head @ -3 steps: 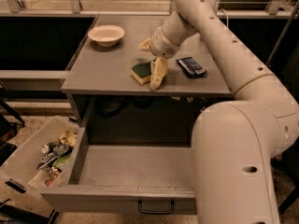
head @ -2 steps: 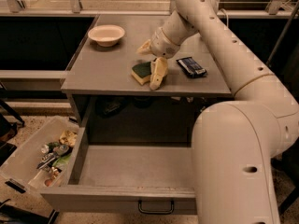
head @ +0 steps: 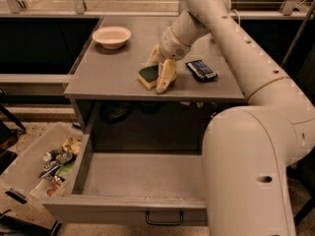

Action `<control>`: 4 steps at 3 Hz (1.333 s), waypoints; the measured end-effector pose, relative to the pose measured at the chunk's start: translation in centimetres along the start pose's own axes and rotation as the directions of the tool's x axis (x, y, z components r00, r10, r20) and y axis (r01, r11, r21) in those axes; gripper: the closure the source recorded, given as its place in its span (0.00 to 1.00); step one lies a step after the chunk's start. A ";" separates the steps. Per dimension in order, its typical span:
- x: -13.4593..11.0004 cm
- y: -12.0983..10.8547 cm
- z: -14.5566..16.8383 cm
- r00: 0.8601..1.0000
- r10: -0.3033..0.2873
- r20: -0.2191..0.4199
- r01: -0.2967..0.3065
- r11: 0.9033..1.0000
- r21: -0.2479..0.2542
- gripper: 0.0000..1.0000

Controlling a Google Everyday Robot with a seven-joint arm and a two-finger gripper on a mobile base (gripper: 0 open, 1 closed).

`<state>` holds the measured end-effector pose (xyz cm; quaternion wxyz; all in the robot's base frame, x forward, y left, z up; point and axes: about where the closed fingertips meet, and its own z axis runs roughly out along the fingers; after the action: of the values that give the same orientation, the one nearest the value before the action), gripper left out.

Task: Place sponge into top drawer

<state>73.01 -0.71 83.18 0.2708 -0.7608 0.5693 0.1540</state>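
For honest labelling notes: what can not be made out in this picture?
- Green-and-yellow wavy sponge: right part hidden by the cream claw at it on the grey tabletop, camera view.
- Wide grey metal top drawer: right end hidden by the robot's white arm.
- Clear plastic bin: clutter too small to name.

The claw sits low on the bench, right against the sponge near its front edge; below, the top drawer stands pulled out.
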 end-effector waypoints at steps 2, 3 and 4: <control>-0.5 -0.1 -0.7 1.000 0.000 0.000 0.000 1.000 0.000 1.00; 0.2 0.5 -5.4 0.995 0.094 -0.027 -0.090 0.988 0.126 1.00; -3.5 2.5 -12.8 0.983 0.186 0.001 -0.176 0.929 0.326 1.00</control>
<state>68.65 -6.05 94.81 0.3683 -0.6524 0.6585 0.0710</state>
